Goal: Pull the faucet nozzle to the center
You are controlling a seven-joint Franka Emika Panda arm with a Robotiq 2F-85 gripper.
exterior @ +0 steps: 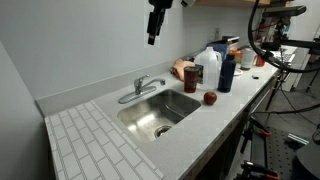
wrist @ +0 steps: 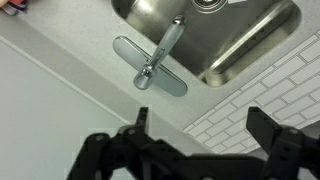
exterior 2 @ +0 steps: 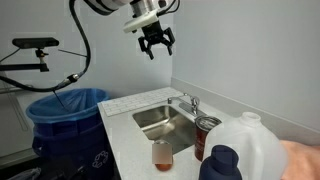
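Observation:
The faucet nozzle (exterior: 132,95) is a slim chrome spout on a low chrome base behind the steel sink basin (exterior: 160,112). It is swung toward one end of the basin. It also shows in an exterior view (exterior 2: 189,102) and in the wrist view (wrist: 170,40), reaching from its base plate (wrist: 172,82) over the basin's rim (wrist: 250,62). My gripper (exterior: 156,24) hangs high above the counter, well clear of the faucet, and also shows in an exterior view (exterior 2: 155,42). In the wrist view the gripper (wrist: 200,125) is open and empty.
A white jug (exterior: 208,68), a blue bottle (exterior: 227,72), a red apple (exterior: 210,98) and other items stand beside the sink. A tiled drainboard (exterior: 95,145) lies on its other side. A blue bin (exterior 2: 65,110) stands by the counter. A wall rises behind the faucet.

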